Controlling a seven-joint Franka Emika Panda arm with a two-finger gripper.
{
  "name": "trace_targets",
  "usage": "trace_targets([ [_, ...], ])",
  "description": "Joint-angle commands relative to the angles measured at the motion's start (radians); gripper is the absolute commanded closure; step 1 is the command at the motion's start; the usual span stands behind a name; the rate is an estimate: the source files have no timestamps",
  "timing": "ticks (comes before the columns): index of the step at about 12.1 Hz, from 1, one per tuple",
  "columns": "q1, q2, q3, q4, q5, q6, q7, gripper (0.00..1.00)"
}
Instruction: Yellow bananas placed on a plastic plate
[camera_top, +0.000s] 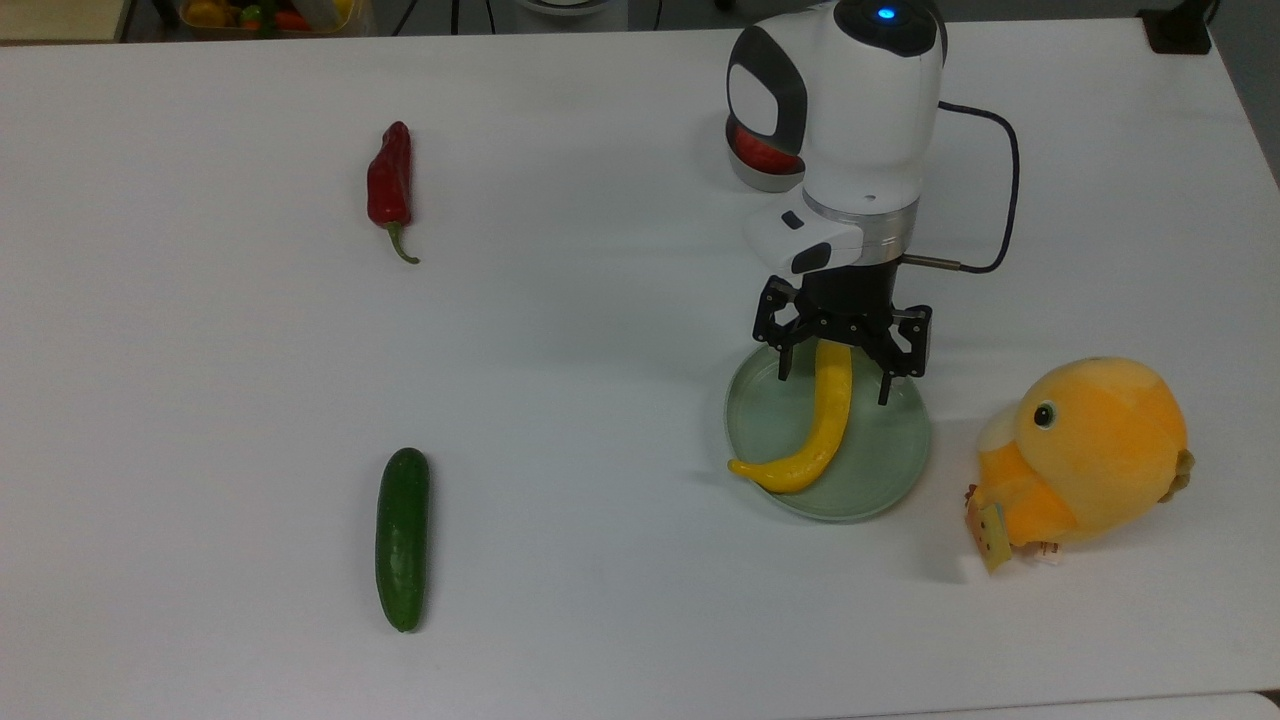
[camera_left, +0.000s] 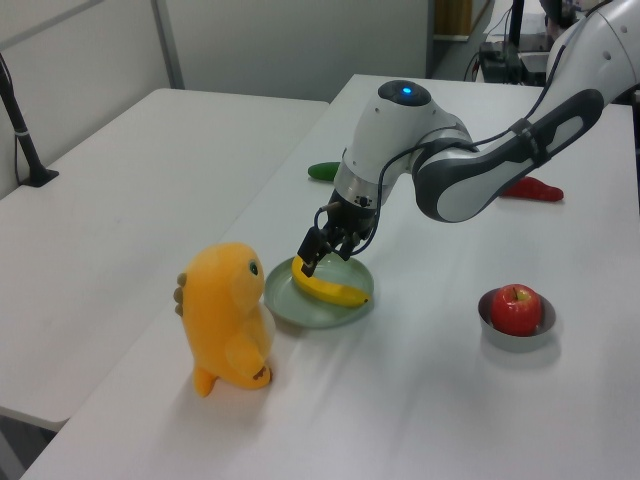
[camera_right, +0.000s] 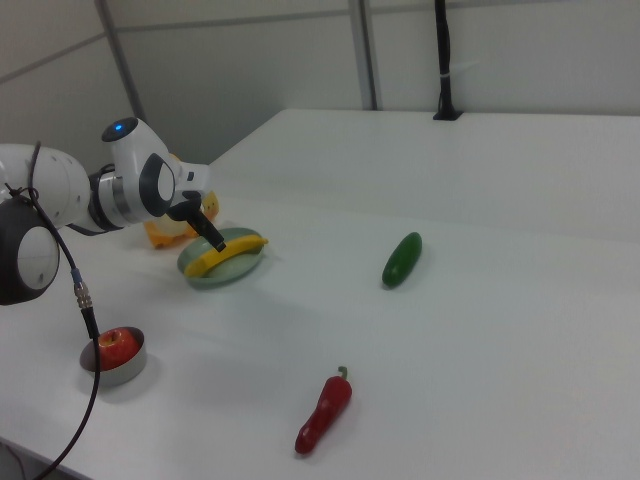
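One banana (camera_top: 822, 430) lies lengthwise across the plate (camera_top: 890, 455), directly beneath my gripper (camera_top: 838, 367), whose fingers are spread, holding nothing.

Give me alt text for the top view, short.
A yellow banana lies on a pale green plate, with the robot's open gripper straddling its upper end. A plush toy sits at the top view's right; a cucumber and red pepper lie far left.
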Motion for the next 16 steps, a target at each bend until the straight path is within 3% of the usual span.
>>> trace_targets([
  [1, 0.008, -0.010, -0.015, 0.014, -0.027, -0.003, 0.012, 0.00],
  [4, -0.007, -0.111, -0.012, -0.038, -0.042, -0.191, -0.171, 0.00],
  [5, -0.011, -0.163, -0.012, -0.081, -0.027, -0.266, -0.283, 0.00],
  [7, -0.039, -0.243, -0.012, -0.150, 0.017, -0.354, -0.373, 0.00],
  [12, -0.057, -0.473, -0.024, -0.393, 0.046, -0.563, -0.728, 0.00],
  [16, -0.059, -0.597, -0.191, -0.382, 0.259, -0.591, -0.750, 0.00],
])
